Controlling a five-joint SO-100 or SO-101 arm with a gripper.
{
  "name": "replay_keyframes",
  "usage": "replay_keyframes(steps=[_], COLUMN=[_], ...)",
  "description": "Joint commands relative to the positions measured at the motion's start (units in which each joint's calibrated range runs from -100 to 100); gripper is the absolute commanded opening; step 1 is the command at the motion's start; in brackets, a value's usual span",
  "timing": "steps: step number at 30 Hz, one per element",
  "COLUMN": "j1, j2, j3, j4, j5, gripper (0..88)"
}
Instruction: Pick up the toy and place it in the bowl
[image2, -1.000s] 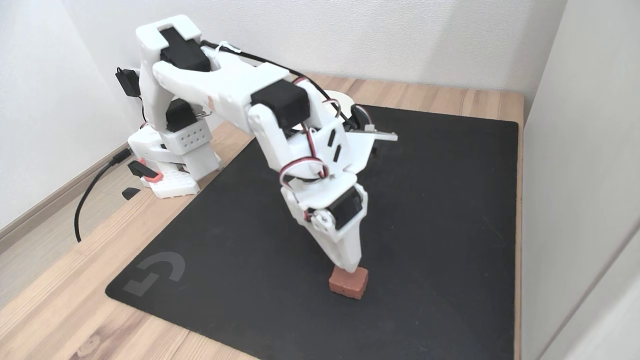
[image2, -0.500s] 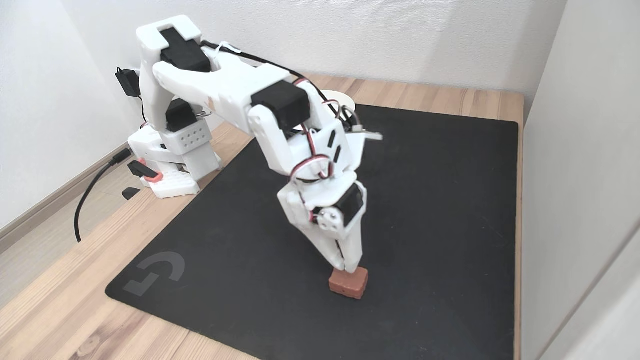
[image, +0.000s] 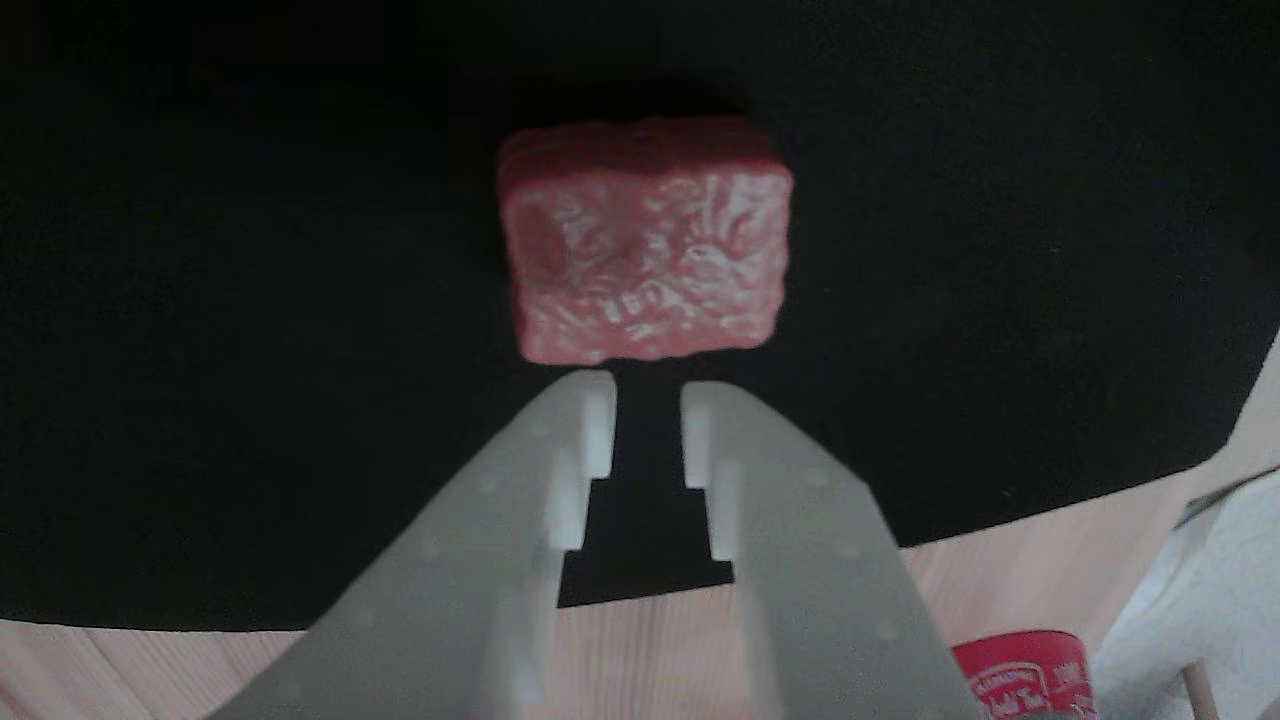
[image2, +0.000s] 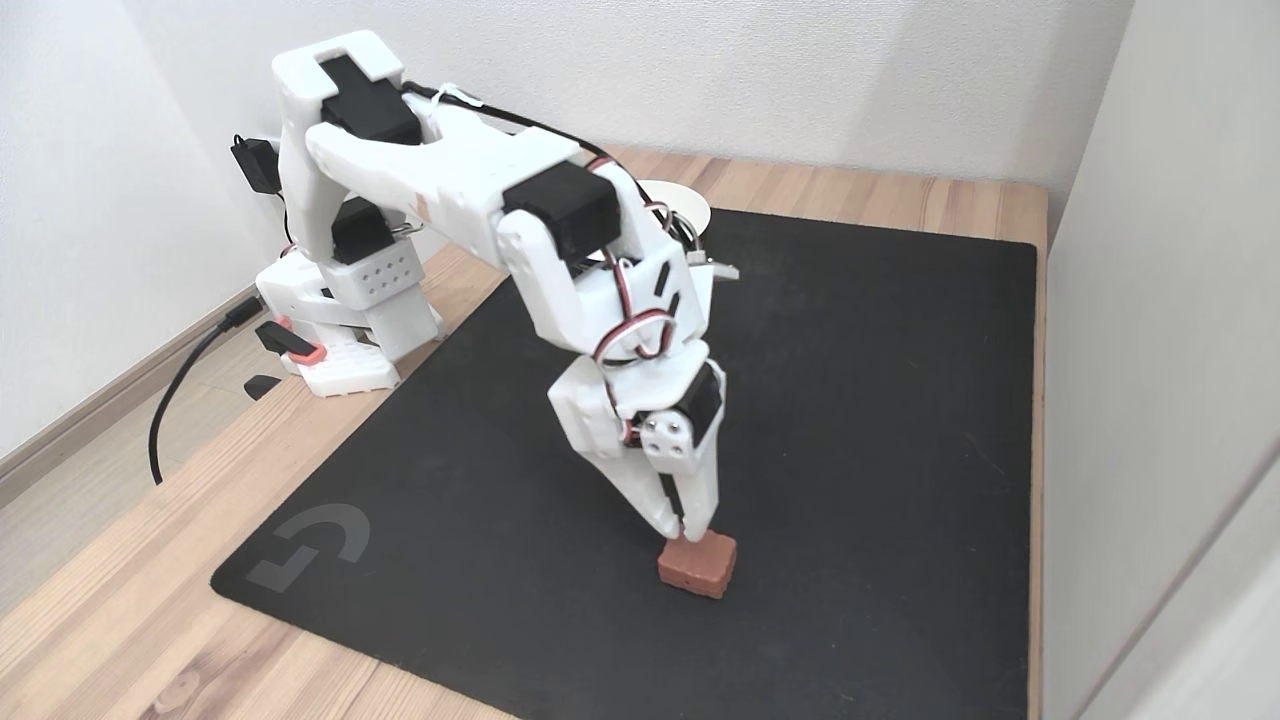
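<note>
Dull-red toy (image2: 698, 566) rests on the black mat (image2: 880, 400). Gripper (image: 648, 420) hangs just above it, jaws slightly apart, gripping nothing.

The arm (image2: 450, 190) bends downward, its hand (image2: 690, 530) pointing down, fingers narrowly parted.

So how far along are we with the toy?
Done: the tool has reached the toy, fingers slightly parted just short of it. In hand: nothing; the toy sits ungripped on the black mat. Left: straddle, grip, lift, carry to the white bowl behind the arm.
</note>
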Motion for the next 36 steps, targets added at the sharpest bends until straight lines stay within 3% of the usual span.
replay_keyframes(steps=[1, 5, 23, 36], j1=[0.5, 0.5, 1.2, 0.6], j2=[-0.8, -0.4, 2.3, 7.6], j3=[-5.5, -9.7, -9.7, -10.1], j4=[4.7, 9.5, 10.6, 5.6], j5=[0.3, 1.0, 1.0, 0.9], gripper=[17.8, 26.3, 26.5, 26.2])
